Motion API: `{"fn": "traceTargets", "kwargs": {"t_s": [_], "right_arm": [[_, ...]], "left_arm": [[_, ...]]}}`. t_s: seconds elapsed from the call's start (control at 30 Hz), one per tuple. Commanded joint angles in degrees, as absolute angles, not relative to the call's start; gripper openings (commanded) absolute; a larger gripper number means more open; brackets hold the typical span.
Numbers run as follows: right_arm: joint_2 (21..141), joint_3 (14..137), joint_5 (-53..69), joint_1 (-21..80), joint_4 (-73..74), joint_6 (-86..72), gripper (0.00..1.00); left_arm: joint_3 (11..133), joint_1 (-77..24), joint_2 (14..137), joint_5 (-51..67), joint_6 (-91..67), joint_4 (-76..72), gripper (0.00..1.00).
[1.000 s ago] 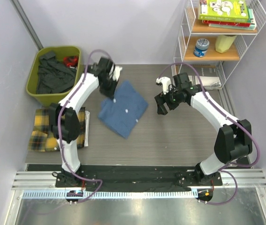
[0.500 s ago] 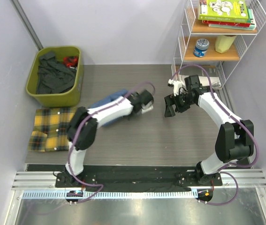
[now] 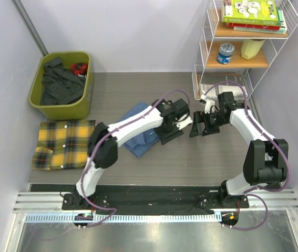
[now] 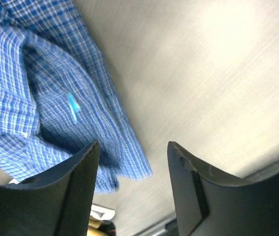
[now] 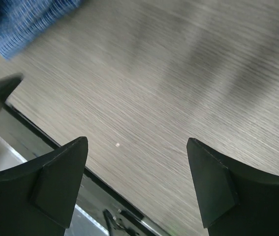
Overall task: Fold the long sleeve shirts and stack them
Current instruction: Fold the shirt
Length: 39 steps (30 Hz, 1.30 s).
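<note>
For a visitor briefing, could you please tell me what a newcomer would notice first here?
Mid-table, the left gripper hangs open over the edge of a crumpled blue checked shirt, the right gripper open over bare tabletop close by. At the left edge lies the folded yellow plaid shirt, a green bin of dark clothes behind it.

Rumpled blue shirt (image 3: pixel 141 143), flat yellow shirt (image 3: pixel 59 144)

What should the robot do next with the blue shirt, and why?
Probably lower the left hand and pinch the edge of the crumpled blue checked cloth shirt right beside it. That hand is open and empty, hovering at the shirt's edge, and the shirt lies loosely folded, still rumpled. The yellow plaid cloth shirt lies flat near the table's left side.
</note>
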<state>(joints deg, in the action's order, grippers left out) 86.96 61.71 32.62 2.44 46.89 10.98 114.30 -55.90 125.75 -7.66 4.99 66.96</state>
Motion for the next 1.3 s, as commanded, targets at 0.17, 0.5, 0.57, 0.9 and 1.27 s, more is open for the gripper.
{"fn": "traceTargets", "kwargs": {"t_s": [0.17,0.5,0.57,0.9,1.27], "right_arm": [[85.17,59.50,43.32,2.20,41.75,3.87,0.82],[85.52,57.57,43.42,0.79,42.53,1.93,0.76],[85.69,58.09,43.42,-1.56,44.03,2.63,0.75],[92.02,64.77,42.18,-2.37,44.91,2.81,0.76],[99.13,69.34,40.26,11.76,38.50,0.18,0.80]], "left_arm": [[108.13,-33.00,112.06,7.01,26.34,70.75,0.49],[88.00,-33.04,114.60,5.97,36.32,57.05,0.28],[86.32,-37.76,116.09,7.90,28.53,56.25,0.22],[96.94,-56.35,111.57,34.45,-2.38,51.16,0.39],[90.27,-29.11,103.97,32.17,12.99,57.83,0.45]]}}
